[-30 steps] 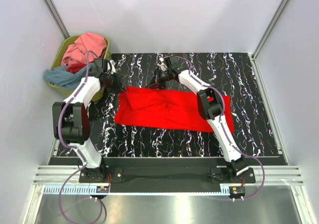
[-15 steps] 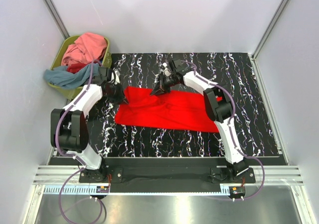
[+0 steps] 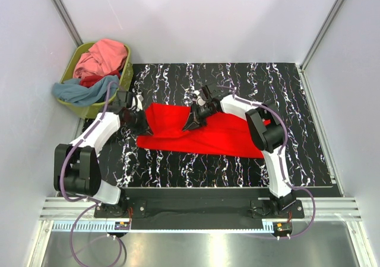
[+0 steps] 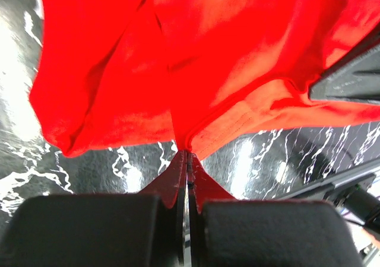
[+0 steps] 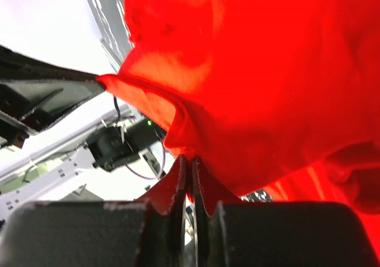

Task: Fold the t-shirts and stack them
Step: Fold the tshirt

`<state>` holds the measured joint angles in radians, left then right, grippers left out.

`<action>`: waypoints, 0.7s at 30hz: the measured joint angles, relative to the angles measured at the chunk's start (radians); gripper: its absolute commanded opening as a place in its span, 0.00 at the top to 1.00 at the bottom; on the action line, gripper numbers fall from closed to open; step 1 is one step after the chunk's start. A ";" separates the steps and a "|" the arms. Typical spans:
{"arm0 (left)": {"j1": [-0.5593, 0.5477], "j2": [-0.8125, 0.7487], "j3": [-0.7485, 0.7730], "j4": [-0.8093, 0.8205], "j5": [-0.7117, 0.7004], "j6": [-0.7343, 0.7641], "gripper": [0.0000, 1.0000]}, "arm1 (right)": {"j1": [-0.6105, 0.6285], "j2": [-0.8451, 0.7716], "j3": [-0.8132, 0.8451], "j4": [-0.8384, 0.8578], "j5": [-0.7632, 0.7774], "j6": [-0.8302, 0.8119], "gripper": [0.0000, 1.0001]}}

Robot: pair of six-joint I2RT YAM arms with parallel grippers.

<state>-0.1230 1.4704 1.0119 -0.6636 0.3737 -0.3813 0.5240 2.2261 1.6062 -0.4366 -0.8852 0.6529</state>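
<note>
- My left gripper [image 4: 187,159] is closed hard. Both fingers press flat together on the hem of the bright red t-shirt [image 3: 208,133], at its left edge.
- In my left wrist view the stitched hem runs straight into my fingertips. The cloth spreads away from them in loose folds, with the table [image 3: 297,101] showing beneath.
- My right gripper [image 5: 190,160] has its fingers nearly together, and a fold of the same shirt is caught at their tips. Only a thin slit shows between the fingers. I take this for a pinch on the cloth, though the view is too close to be quite sure.
- From above, my two grippers sit near each other over the shirt's left half. The left one is at the left edge and the right one is toward the middle.
- The shirt lies across the middle of the black, white-veined table. Its right half is spread flat and reaches under my right arm.
- The olive-green basket [image 3: 127,70] stands at the table's far-left corner.
- A pink t-shirt [image 3: 107,53] is heaped in the basket. A grey-blue t-shirt [image 3: 74,90] hangs over its near rim. A bit of dark red cloth [image 3: 92,80] shows between them.
</note>
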 measured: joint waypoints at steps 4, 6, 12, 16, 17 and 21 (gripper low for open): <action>-0.022 -0.013 -0.027 -0.002 0.002 -0.003 1.00 | 0.014 -0.029 -0.052 0.002 -0.001 -0.011 0.89; -0.032 -0.032 -0.028 -0.007 0.001 -0.008 1.00 | 0.015 -0.033 -0.061 0.005 -0.001 -0.015 0.89; -0.037 -0.136 -0.015 -0.045 -0.028 -0.011 1.00 | 0.015 -0.039 -0.063 0.010 -0.018 -0.020 0.86; -0.037 -0.160 0.009 -0.055 -0.055 -0.010 1.00 | 0.015 -0.044 -0.063 0.020 -0.033 -0.019 0.85; -0.037 -0.160 0.009 -0.055 -0.059 -0.010 1.00 | 0.015 -0.046 -0.063 0.021 -0.037 -0.019 0.85; -0.037 -0.160 0.009 -0.073 -0.077 -0.010 1.00 | 0.015 -0.064 -0.079 0.027 -0.045 -0.019 0.85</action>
<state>-0.1604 1.3106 1.0206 -0.7364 0.2970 -0.3916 0.5392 2.1624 1.5276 -0.4091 -0.9298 0.6338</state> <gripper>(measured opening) 0.008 0.145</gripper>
